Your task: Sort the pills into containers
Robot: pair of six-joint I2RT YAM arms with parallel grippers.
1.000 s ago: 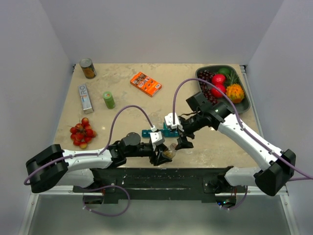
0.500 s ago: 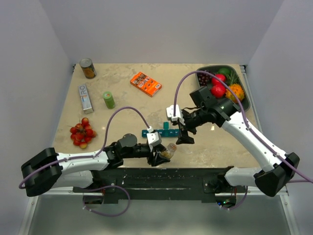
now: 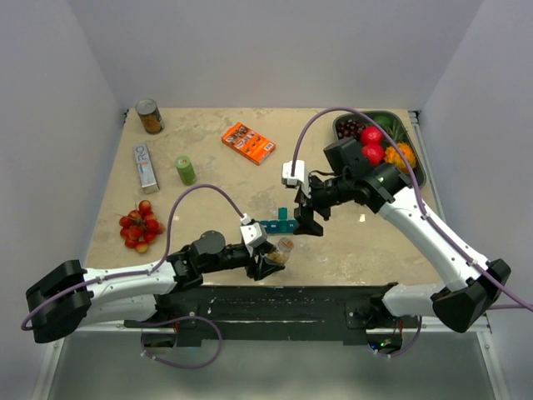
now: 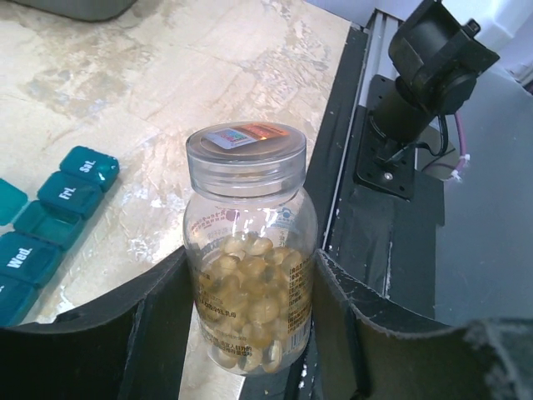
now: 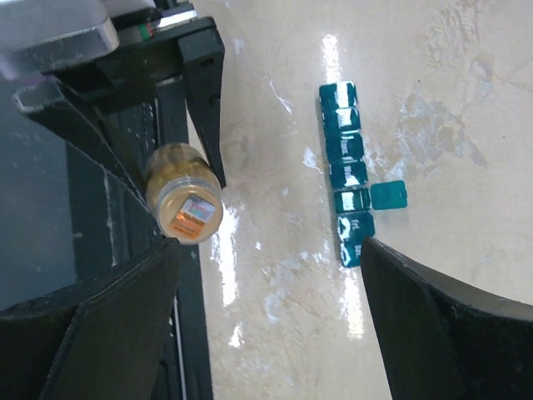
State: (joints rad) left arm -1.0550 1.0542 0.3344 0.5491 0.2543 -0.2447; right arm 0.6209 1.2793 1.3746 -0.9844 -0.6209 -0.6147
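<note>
My left gripper is shut on a clear, capped bottle full of pale yellow pills, its fingers pressed to both sides. In the top view the left gripper holds that bottle near the table's front edge. The teal containers lie just behind it, a narrow row with one lid flipped open. My right gripper hovers open above the containers' right end, nothing between its fingers. The bottle shows to its left.
A tin can, a silver box, a green cylinder and cherry tomatoes stand at the left. An orange box lies at the back middle, a dark fruit tray at the back right. The black arm mount borders the front edge.
My right gripper has pulled up and back from the bottle and spread slightly wider. The left arm has drawn back to the left, keeping the bottle in its grip.
</note>
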